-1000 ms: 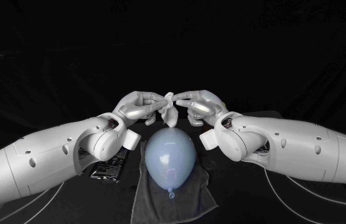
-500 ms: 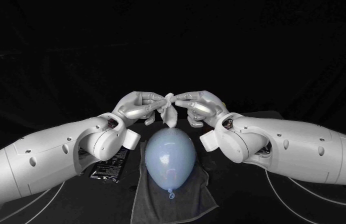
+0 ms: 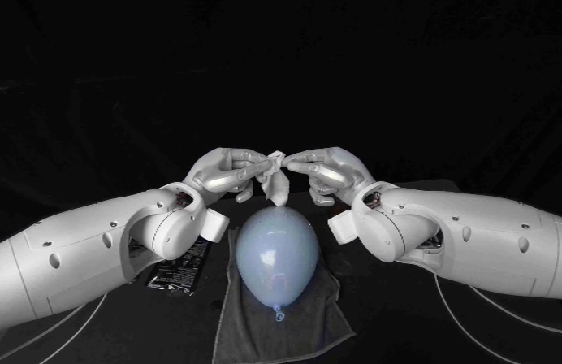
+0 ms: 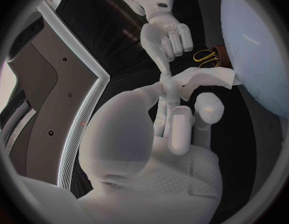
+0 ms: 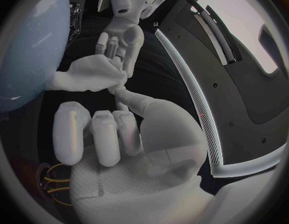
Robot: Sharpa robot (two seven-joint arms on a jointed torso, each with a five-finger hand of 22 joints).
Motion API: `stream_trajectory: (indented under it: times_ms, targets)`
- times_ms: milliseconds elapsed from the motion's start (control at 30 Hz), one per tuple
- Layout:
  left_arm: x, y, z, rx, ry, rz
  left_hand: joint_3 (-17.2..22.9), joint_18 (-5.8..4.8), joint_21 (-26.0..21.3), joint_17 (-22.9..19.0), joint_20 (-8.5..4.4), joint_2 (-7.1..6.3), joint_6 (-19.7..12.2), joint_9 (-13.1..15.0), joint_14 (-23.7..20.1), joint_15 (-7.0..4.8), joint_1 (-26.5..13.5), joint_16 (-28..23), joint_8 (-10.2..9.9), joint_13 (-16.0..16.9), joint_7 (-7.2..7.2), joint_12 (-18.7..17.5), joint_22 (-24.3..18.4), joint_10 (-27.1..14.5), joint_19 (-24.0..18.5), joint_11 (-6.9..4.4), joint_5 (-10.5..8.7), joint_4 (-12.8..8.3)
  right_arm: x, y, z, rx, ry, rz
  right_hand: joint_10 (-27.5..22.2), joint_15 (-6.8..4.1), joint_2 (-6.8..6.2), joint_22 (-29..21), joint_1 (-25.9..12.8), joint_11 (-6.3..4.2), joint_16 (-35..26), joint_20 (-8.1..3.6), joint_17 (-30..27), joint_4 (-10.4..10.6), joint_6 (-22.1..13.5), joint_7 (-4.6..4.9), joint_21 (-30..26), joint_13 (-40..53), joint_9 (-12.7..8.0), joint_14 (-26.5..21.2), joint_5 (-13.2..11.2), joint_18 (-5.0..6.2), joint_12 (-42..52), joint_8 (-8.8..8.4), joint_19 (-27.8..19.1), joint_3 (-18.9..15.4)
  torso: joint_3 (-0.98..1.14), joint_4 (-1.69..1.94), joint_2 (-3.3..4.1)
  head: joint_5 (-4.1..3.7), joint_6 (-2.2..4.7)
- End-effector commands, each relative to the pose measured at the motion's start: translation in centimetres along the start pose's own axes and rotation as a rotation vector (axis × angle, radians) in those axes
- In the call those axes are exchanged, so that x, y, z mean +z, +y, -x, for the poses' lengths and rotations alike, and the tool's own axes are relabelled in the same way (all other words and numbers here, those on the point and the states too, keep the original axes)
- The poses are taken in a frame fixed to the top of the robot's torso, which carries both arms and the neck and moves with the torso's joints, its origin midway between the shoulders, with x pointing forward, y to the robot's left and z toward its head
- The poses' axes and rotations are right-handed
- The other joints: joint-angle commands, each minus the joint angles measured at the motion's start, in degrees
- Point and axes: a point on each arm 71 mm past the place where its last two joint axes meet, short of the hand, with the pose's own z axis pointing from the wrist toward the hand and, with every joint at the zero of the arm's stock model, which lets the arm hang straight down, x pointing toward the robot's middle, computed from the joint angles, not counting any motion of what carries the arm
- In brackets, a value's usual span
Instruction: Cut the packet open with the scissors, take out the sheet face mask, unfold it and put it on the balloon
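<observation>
Both hands are pinching the folded mask at its top, the left hand and right hand meeting fingertip to fingertip, with the rest hanging close by the balloon's 12 o'clock end. The balloon is lying on a towel, with the packet at its 9 o'clock. I reckon the wet layers may be clinging. If one pinch is catching both plies, pulling apart could tear the sheet or let it slip, and a dropped mask might set the balloon rolling.

The pale-blue rubber balloon is smooth, glossy; the dark-grey cloth towel matt; the black foil packet at eight o'clock shiny; the white sheet mask soft, crumpled.
</observation>
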Motion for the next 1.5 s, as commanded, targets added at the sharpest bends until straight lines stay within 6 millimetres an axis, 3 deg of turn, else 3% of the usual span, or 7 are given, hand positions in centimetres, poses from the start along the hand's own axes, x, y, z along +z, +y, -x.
stream_trajectory:
  times_ms: [33, 300, 433, 567, 767, 967, 1500]
  targets:
    - [0.1, 0.0, -0.2, -0.029, 0.022, 0.004, 0.4, -0.51, 0.3, 1.3, 0.09, 0.51, -0.4, 4.1, 0.3, 0.03, -0.1, 0.2, 0.2, 0.1, -0.14, 0.4, 0.1, 0.5, 0.4, -0.12, 0.25, 0.0, 0.1, 0.0, 0.4, -0.061, -0.014, 0.012, 6.0, 0.0, -0.09, 11.3, 0.8, -0.11, 0.2, 0.1, 15.0, -0.5, 0.3, -0.14, -0.5, 15.1, 0.1, 6.0, -0.3, -0.19, 0.2, 0.17, 0.8, -0.3, -0.01, 0.04, -0.02, 0.02, 0.09]
    - [0.3, 0.4, 0.2, -0.072, 0.031, 0.035, 0.4, -0.56, 0.4, 1.3, 0.09, 0.58, -0.4, 4.1, 0.3, 0.03, -0.3, 0.2, 0.2, 0.2, -0.15, 0.4, 0.3, 0.6, 0.5, -0.12, 0.25, 0.1, 0.9, 0.5, 1.7, -0.22, 0.003, 0.158, 4.7, 0.0, -1.4, 10.5, 3.0, -0.12, 0.2, 0.04, 15.0, -2.9, 1.0, -0.13, -3.3, 13.6, 0.4, 6.0, -0.2, 0.36, -1.6, 0.29, -0.5, -1.6, 0.03, 0.02, -0.02, -0.05, 0.32]
    - [0.3, 0.7, 0.4, -0.088, 0.055, 0.056, 0.4, -0.62, 0.5, 1.7, 0.08, 0.67, -0.4, 4.1, 0.6, 0.02, -0.4, 0.4, 0.2, 0.2, -0.18, 0.5, 0.7, 0.6, 0.8, -0.14, 0.25, 0.1, 1.3, 1.1, 2.6, -0.366, 0.006, 0.268, 0.4, 0.01, -2.42, 8.2, 5.2, -0.09, -0.1, 0.09, 14.1, -4.8, 2.1, -0.1, -11.6, 9.4, 0.5, 5.7, -0.2, 2.0, -6.9, 0.47, -4.6, -2.5, 0.06, 0.03, -0.02, 0.05, 0.31]
    - [0.3, 0.9, 0.4, -0.101, 0.092, 0.081, 0.4, -0.65, 0.6, 2.1, 0.08, 0.7, -0.4, 4.1, 0.8, 0.01, -0.5, 0.5, 0.2, 0.3, -0.21, 0.6, 0.8, 0.6, 0.9, -0.17, 0.25, 0.1, 1.7, 1.8, 3.2, -0.566, 0.023, 0.393, -2.1, -0.11, -4.04, 7.3, 7.6, -0.34, -1.0, 0.07, 11.8, -6.4, 1.6, -0.49, -15.5, 7.5, 0.2, 4.8, -0.1, 2.71, -9.5, -0.18, -7.0, -3.4, 0.08, -0.03, -0.02, 0.13, 0.32]
    - [0.4, 1.2, 0.4, -0.11, 0.135, 0.105, 0.5, -0.74, 0.8, 2.3, 0.07, 0.72, -0.4, 4.2, 0.9, -0.04, -0.5, 0.6, 0.3, 0.3, -0.26, 0.7, 1.3, 0.7, 1.2, -0.23, 0.26, 0.0, 2.0, 2.6, 3.4, -0.838, 0.053, 0.563, -5.0, -0.52, -6.07, 6.5, 10.4, -0.94, -1.6, -0.25, 10.1, -6.5, 1.4, -1.26, -19.5, 5.2, -0.3, 3.9, -0.1, 3.48, -12.4, -0.82, -9.6, -4.1, 0.08, -0.05, -0.01, 0.12, 0.27]
    - [0.4, 1.3, 0.4, -0.111, 0.158, 0.118, 0.6, -0.75, 0.8, 2.4, 0.06, 0.73, -0.4, 4.2, 0.9, -0.06, -0.5, 0.6, 0.3, 0.4, -0.27, 0.8, 1.4, 0.7, 1.2, -0.25, 0.26, -0.1, 2.1, 3.5, 2.8, -1.018, 0.088, 0.698, -7.5, -0.84, -7.05, 5.7, 11.3, -1.39, -2.2, -0.51, 8.6, -6.3, 1.4, -1.6, -22.7, 3.1, -0.5, 3.0, -0.2, 4.08, -14.8, -1.02, -11.9, -4.8, 0.13, 0.01, -0.04, -0.07, 0.31]
    - [0.5, 1.3, 0.3, -0.113, 0.169, 0.12, 0.6, -0.76, 0.9, 2.4, 0.05, 0.72, -0.4, 4.2, 1.0, -0.08, -0.5, 0.6, 0.3, 0.4, -0.28, 0.8, 1.5, 0.7, 1.3, -0.27, 0.26, -0.2, 1.9, 3.6, 1.5, -1.15, 0.171, 0.77, -5.6, -1.3, -7.33, 6.5, 11.8, -1.88, -1.4, -0.91, 10.5, -5.7, 2.7, -2.1, -19.5, 4.4, -0.4, 3.9, -0.3, 3.45, -12.8, -0.5, -10.3, -6.0, 0.0, 0.01, 0.01, -0.26, 0.14]
